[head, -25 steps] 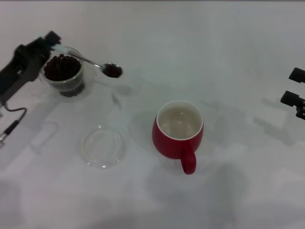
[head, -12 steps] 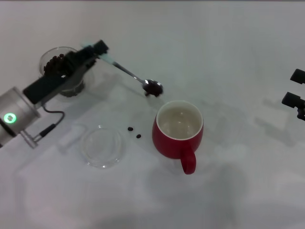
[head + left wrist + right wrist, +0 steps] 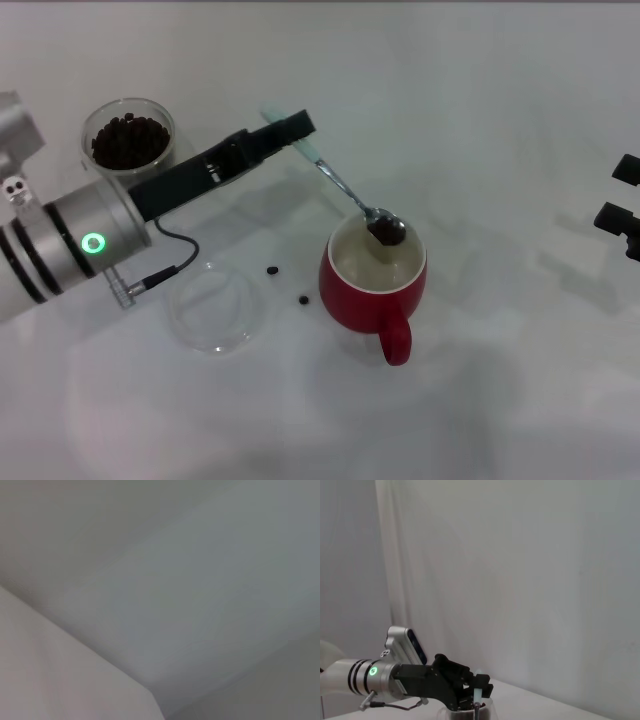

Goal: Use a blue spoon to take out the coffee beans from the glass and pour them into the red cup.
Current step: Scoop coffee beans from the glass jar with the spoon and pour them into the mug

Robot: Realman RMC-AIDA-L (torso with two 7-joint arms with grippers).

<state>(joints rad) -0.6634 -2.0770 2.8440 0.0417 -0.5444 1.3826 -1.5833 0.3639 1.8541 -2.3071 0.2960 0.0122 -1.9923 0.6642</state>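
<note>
The left hand (image 3: pixel 295 130) grips the blue spoon (image 3: pixel 345 190), its bean-filled bowl over the red cup (image 3: pixel 372 280); the right hand (image 3: pixel 625 205) is parked, grip unclear.

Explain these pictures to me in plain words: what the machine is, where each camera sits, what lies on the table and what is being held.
This is a robot with two arms, each ending in a pincer. The wide picture comes from a camera on its head, looking down at a white table. The other two come from cameras on its wrists: the left one shows only blank grey surfaces, the right one sees the left arm from far off.

The left pincer is shut on the pale handle of the blue spoon. The spoon's bowl, loaded with dark beans, hangs over the mouth of the red cup.

Also on the table: the glass full of coffee beans, a shallow clear dish, and two loose beans beside the cup. The right pincer is parked at the table's right edge.
</note>
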